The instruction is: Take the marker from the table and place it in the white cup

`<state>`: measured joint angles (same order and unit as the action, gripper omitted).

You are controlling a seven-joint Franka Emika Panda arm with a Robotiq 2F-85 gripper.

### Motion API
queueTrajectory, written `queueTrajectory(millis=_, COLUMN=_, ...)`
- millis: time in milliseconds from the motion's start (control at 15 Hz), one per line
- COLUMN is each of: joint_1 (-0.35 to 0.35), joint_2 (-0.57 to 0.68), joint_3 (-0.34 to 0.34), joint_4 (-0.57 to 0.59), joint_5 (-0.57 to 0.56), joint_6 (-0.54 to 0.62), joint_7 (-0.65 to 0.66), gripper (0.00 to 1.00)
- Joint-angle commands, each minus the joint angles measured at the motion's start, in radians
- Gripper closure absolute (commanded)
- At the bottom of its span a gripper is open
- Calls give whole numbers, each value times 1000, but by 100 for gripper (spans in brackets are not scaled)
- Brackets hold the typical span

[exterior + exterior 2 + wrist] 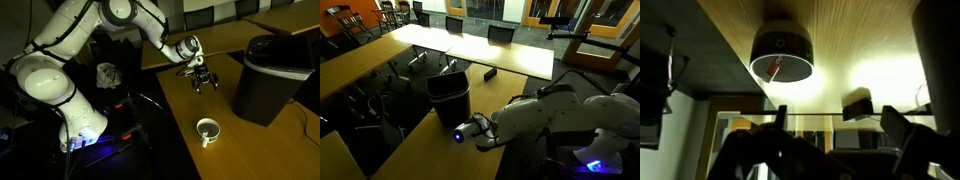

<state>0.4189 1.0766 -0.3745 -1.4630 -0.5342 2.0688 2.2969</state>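
The table (172, 112) carries a black bin (268, 80) and the white cup (207, 129). The gripper (201, 79) hangs above the table near the bin, jaws spread and empty. In the wrist view, the marker (768, 68) lies inside the cup.

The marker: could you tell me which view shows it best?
The wrist view: the marker shows as a reddish stick in the cup. In an exterior view only the cup shows, the marker too small to tell; in the other, the cup shows partly, behind the arm.

No readable text, label, brand or number in any view (all dim and coarse).
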Motion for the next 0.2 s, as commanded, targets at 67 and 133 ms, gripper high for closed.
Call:
queueTrajectory(millis=67, joint_1=-74, joint_2=-212, joint_3=112, joint_4=-209, joint_5=10, joint_6=150, joint_7=-68, gripper=0)
queueTrajectory(millis=133, joint_1=-90, joint_2=-240, joint_3=131, joint_4=-241, joint_5=15, joint_6=185, joint_7=-82, gripper=0)
